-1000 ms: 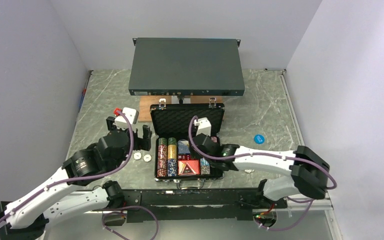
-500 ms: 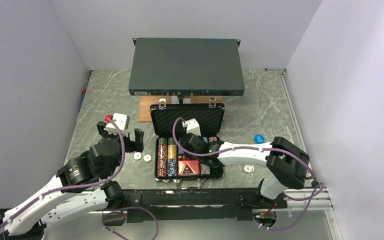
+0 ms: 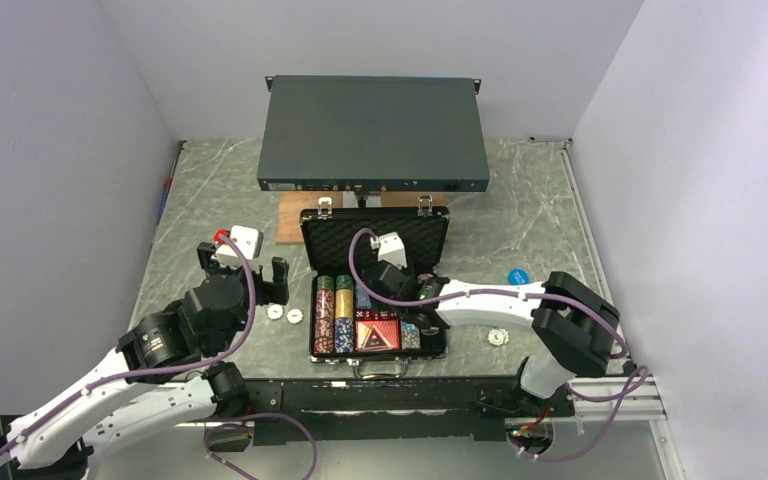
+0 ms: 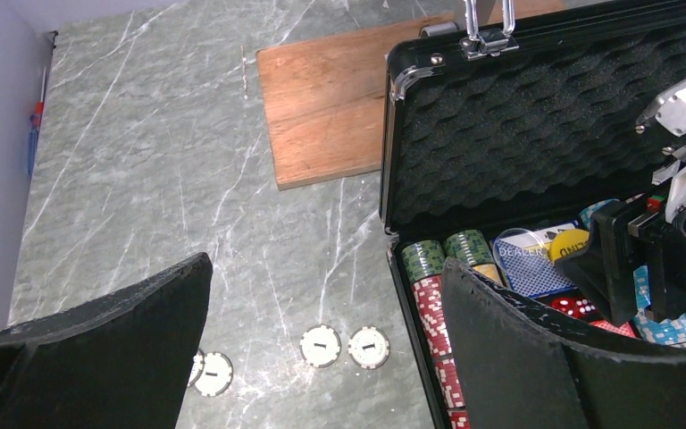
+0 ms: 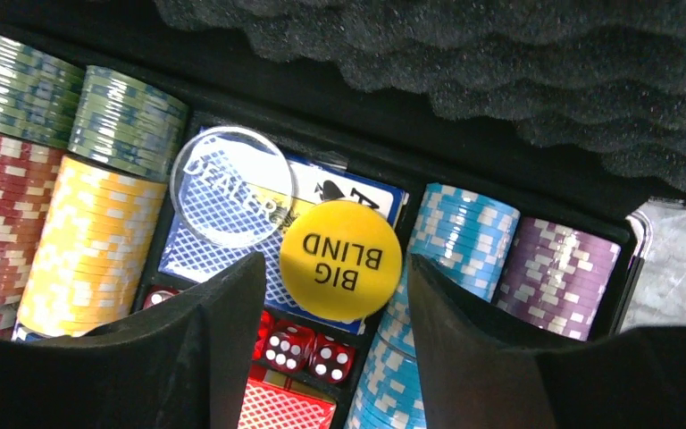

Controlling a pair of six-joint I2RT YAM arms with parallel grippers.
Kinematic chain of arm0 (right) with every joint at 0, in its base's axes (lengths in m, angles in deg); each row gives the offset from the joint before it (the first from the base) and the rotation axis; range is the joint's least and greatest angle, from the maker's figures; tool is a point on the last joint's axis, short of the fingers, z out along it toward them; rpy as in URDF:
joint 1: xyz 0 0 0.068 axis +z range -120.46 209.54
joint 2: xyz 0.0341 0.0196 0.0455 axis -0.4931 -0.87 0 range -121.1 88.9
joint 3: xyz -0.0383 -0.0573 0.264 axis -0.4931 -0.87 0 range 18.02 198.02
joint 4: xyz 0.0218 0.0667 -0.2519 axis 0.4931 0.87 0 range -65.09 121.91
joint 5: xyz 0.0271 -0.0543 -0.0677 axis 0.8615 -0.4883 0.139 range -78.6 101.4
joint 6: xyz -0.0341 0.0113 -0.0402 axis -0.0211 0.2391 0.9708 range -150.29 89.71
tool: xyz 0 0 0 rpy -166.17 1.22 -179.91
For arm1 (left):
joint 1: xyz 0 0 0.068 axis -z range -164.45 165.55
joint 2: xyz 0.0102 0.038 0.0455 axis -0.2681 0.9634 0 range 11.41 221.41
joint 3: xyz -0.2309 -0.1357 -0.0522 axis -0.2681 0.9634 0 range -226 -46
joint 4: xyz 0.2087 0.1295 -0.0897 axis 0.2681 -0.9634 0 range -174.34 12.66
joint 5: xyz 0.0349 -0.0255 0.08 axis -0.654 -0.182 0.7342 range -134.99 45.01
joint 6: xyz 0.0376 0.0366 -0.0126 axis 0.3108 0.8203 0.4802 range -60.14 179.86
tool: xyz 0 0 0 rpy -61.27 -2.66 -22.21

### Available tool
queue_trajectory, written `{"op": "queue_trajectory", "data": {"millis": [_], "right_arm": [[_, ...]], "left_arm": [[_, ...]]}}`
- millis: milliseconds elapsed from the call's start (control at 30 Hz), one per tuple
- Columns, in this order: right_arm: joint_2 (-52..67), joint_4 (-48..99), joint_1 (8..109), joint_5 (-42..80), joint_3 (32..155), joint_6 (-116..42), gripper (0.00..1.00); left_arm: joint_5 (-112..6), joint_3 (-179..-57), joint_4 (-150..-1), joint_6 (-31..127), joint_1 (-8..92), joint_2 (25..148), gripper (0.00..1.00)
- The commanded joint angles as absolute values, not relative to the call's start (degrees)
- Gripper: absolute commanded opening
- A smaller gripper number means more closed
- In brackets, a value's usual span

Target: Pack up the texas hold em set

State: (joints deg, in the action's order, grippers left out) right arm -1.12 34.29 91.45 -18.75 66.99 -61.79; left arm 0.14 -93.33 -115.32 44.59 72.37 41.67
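The briefcase (image 3: 330, 235) is seen lying open on the worktop (image 3: 220, 190). The yellow disc (image 5: 340, 260) is found inside it, on the card deck (image 5: 196, 246). The right pincer (image 5: 335, 268) is held over the disc with its fingers loose, so nothing is gripped. The left pincer (image 4: 326, 264) is spread wide and empty above the white chips (image 4: 322, 345). Loose bits are being put away, it seems. Next, the chips and the blue disc (image 3: 518, 277) should be picked up from the worktop, and the lid shut last.
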Motion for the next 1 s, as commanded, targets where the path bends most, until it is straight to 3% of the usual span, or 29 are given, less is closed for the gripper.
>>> {"op": "queue_trajectory", "data": {"millis": [0, 167, 367, 533, 667, 833, 967], "right_arm": [[-1.0, 33.7, 91.3, -19.8, 68.8, -61.9, 0.67], [3.8, 34.2, 91.2, -20.0, 68.3, -61.5, 0.79], [18.8, 36.3, 88.7, -30.6, 60.8, -66.8, 0.74], [30.6, 40.2, 71.9, -27.2, 52.3, -72.9, 0.7], [35.6, 42.0, 59.5, -24.9, 48.0, -73.4, 0.74], [31.7, 40.4, 43.0, -17.0, 47.1, -70.6, 0.81], [22.1, 41.8, 35.9, -13.8, 51.9, -68.5, 0.88]], "left_arm": [[1.0, -93.6, -114.9, 45.0, 72.4, 42.3, 1.0], [0.7, -93.6, -114.9, 45.2, 72.4, 42.6, 0.99], [0.6, -93.7, -115.1, 45.0, 72.4, 42.5, 0.99], [0.5, -93.6, -115.0, 45.1, 72.4, 42.2, 0.99], [0.4, -93.7, -115.1, 45.0, 72.4, 42.3, 0.99], [0.2, -93.6, -115.1, 45.1, 72.4, 42.4, 0.99], [0.3, -93.6, -115.1, 45.1, 72.4, 42.6, 0.99]]}}
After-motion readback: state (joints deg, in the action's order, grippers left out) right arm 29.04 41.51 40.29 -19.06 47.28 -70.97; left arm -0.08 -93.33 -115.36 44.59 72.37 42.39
